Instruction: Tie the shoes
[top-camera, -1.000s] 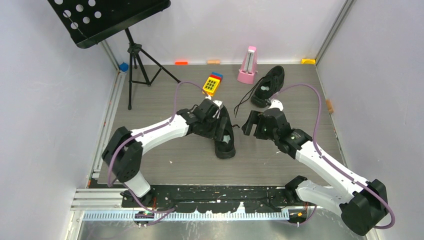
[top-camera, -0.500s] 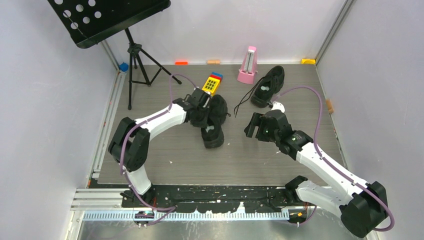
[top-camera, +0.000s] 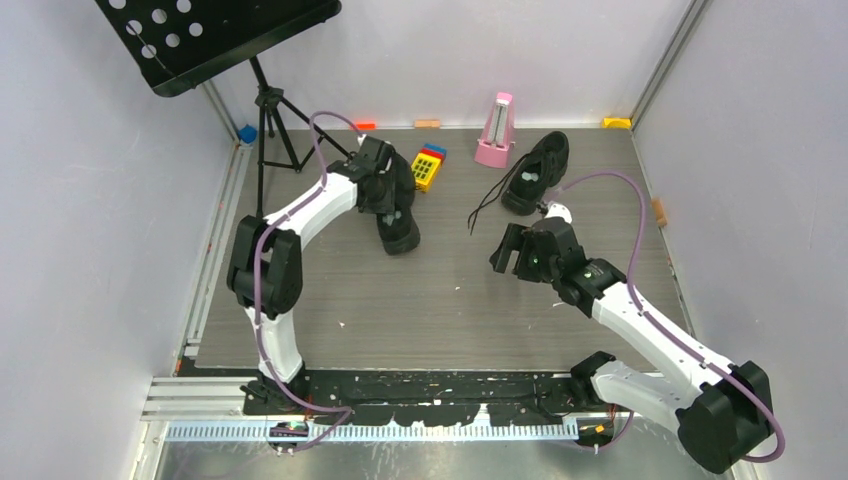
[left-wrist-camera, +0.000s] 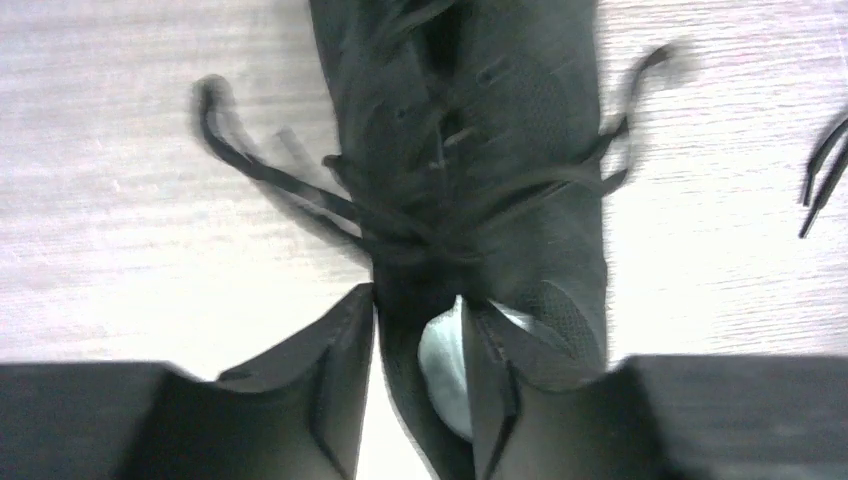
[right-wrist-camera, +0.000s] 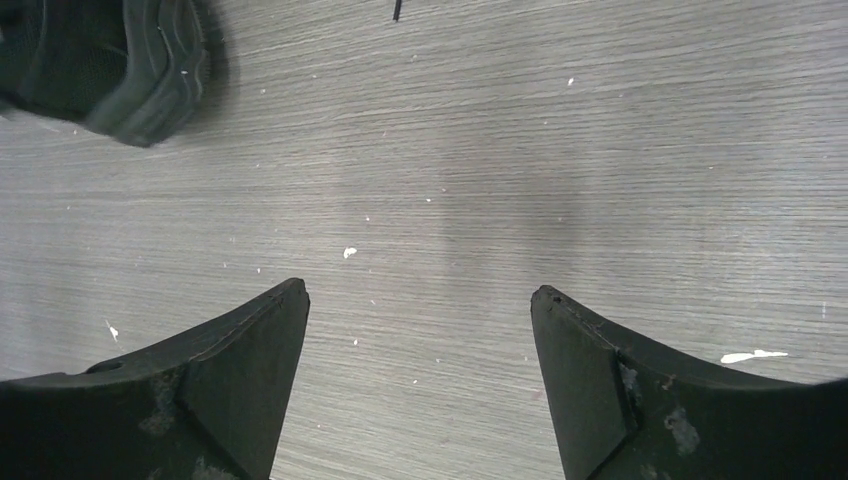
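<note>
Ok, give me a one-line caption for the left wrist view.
Left hand clamped on the collar of a black sneaker, blurred laces splayed over the wood-grain table.

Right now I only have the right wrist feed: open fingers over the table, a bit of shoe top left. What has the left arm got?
Observer: The left gripper is clamped on the first shoe at the rim of its opening.
Operator: Is it tied?
Observer: I cannot tell. Its laces are too blurred in the left wrist view.
Operator: Where is the other one?
Observer: The second shoe lies at the far right of the table, beside a pink metronome.
Operator: And its laces?
Observer: Untied. One lace trails off it toward the right gripper, which touches nothing.
</note>
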